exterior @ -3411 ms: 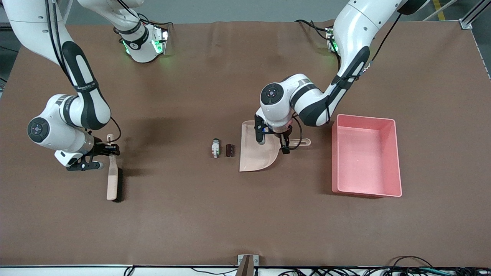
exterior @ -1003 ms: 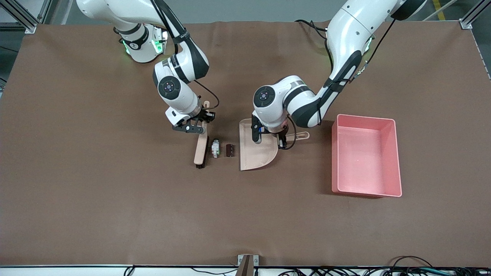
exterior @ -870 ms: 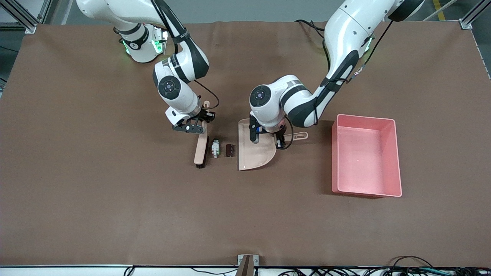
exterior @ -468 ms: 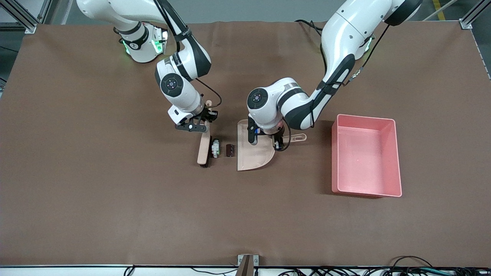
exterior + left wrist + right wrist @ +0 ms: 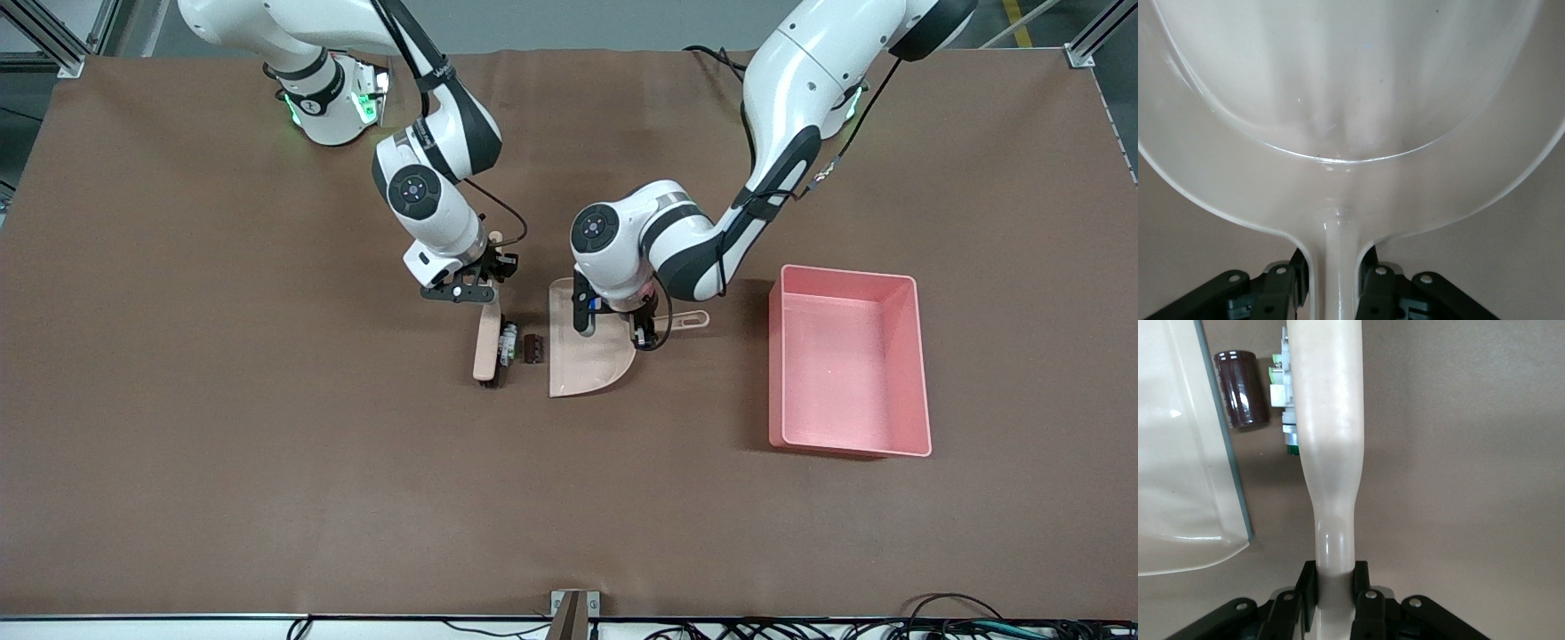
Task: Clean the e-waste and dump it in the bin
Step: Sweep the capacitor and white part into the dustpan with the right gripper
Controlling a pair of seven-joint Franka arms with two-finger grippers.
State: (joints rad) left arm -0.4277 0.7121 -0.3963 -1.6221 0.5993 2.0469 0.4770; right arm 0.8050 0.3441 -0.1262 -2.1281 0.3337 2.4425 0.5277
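Note:
The e-waste lies on the table as two small parts: a white-grey block (image 5: 508, 344) (image 5: 1283, 407) and a dark cylinder (image 5: 532, 348) (image 5: 1241, 389). My right gripper (image 5: 491, 283) (image 5: 1333, 587) is shut on the handle of a beige brush (image 5: 486, 345) (image 5: 1331, 420), whose head rests against the block and partly hides it. My left gripper (image 5: 652, 324) (image 5: 1336, 273) is shut on the handle of the beige dustpan (image 5: 587, 351) (image 5: 1338, 100) (image 5: 1178, 453). The pan's open edge lies flat, close beside the cylinder. The pink bin (image 5: 849, 360) stands toward the left arm's end of the table.
A brown mat (image 5: 267, 462) covers the whole table. Both arms' wrists hang over the middle of the table, above the brush and the dustpan. A small metal bracket (image 5: 573, 609) sits at the table edge nearest the front camera.
The right arm has carried the brush toward the dustpan; it now touches the white-grey block and has pushed it closer to the cylinder. The left arm has slid the dustpan slightly toward the parts.

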